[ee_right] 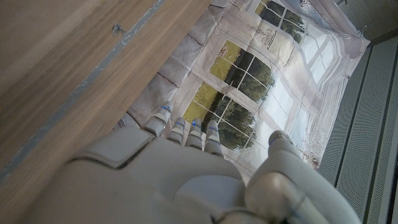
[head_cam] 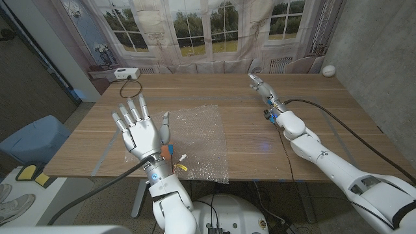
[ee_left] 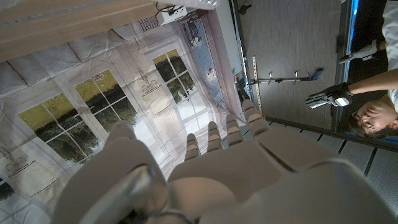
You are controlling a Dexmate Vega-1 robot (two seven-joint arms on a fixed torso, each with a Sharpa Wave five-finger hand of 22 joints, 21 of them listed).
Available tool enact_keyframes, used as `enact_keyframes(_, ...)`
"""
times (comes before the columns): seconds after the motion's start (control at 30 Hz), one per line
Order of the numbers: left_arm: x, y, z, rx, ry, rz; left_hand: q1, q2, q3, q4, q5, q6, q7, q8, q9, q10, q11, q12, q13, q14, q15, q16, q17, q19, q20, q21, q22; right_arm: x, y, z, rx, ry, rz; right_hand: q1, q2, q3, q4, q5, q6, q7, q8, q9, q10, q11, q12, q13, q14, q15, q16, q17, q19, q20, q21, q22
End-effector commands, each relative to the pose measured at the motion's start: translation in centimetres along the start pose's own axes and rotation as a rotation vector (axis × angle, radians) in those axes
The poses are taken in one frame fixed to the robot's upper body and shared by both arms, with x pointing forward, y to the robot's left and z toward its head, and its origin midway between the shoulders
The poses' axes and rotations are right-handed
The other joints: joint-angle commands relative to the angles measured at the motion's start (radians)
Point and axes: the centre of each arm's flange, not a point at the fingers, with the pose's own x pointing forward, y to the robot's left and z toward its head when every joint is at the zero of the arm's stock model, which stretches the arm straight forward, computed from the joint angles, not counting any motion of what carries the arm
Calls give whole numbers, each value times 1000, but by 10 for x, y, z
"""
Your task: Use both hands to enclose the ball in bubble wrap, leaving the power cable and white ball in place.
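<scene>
Left hand (head_cam: 138, 130) spread, holding nothing, lower left | bubble wrap (head_cam: 199, 141) just right of it, long axis up-down | right hand (head_cam: 265, 90) upper right, farther, fingers extended, empty

A wooden bench (head_cam: 312, 97) stands before a printed window backdrop (head_cam: 214, 26), grey walls (head_cam: 383, 58) either side, a blue chair (head_cam: 36, 140) nearby.

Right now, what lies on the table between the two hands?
In the head view, the bubble wrap lies flat between the left hand and the right hand.
</scene>
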Motion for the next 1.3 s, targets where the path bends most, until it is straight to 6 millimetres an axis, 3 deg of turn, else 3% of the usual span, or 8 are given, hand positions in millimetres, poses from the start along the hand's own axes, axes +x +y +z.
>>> enact_keyframes(0.03, 7, -8, -18, 122, 65, -256, -9, -16, -9, -3, 0, -18, -2, 0, 3, -21, 2, -8, 3, -20, 13, -4, 2, -10, 4, -4, 5, 6, 4, 3, -3, -24, 13, 5, -5, 1, -5, 4, 3, -4, 1, 2, 3, 4, 1, 3, 3, 7, 5, 2, 0, 3, 2, 1)
enact_keyframes(0.3, 25, -25, -19, 176, 6, -421, -16, -43, -22, -13, 5, -54, -19, 0, 3, -67, 8, -19, 5, -61, 36, -9, 0, -8, 5, -4, 5, 1, 2, 2, -5, -19, 14, 4, -4, 1, -6, 5, 2, -4, 0, 2, 4, 6, 2, 3, 3, 6, 5, 3, 1, 0, 2, 1)
enact_keyframes(0.57, 29, -42, -13, 161, -52, -473, -21, -68, -35, -21, 12, -53, -34, 10, 3, -74, -2, -15, 6, -68, 29, -3, -1, -7, 5, -5, 4, -1, -2, 1, -4, -14, 1, 3, -2, 0, -6, 5, 3, -4, 0, 2, 8, 9, 3, 3, 4, 7, 5, 3, 2, -3, 3, 1)
enact_keyframes(0.8, 22, -51, -5, 206, -69, -540, -19, -89, -45, -28, 19, -68, -38, 7, 3, -75, -10, -12, 6, -51, 15, 5, -2, 2, 4, -2, 5, -3, -8, -1, 0, -17, -24, 0, 1, -1, -3, 6, 3, -4, 0, 3, 10, 10, 4, 3, 6, 8, 6, 4, 5, -8, 3, 1)
enact_keyframes(1.07, 5, -60, -2, 263, -71, -646, 13, -127, -60, -55, 42, -136, -43, 0, 4, -114, -11, -17, 8, -65, 12, 2, -2, 28, 4, 6, 6, -7, -12, -8, 20, -13, -36, -6, 6, -2, 1, 6, 4, -4, 1, 3, 24, 14, 8, 3, 14, 9, 8, 5, 7, -8, 4, 1)
enact_keyframes(1.3, -7, -69, 7, 298, -98, -708, 26, -134, -63, -62, 50, -158, -43, 0, 5, -136, -9, -20, 9, -72, 11, 1, -2, 38, 4, 8, 6, -8, -14, -12, 30, -13, -38, -8, 9, -3, 2, 7, 4, -5, 1, 3, 29, 15, 9, 3, 18, 12, 9, 5, 10, -7, 5, 1)
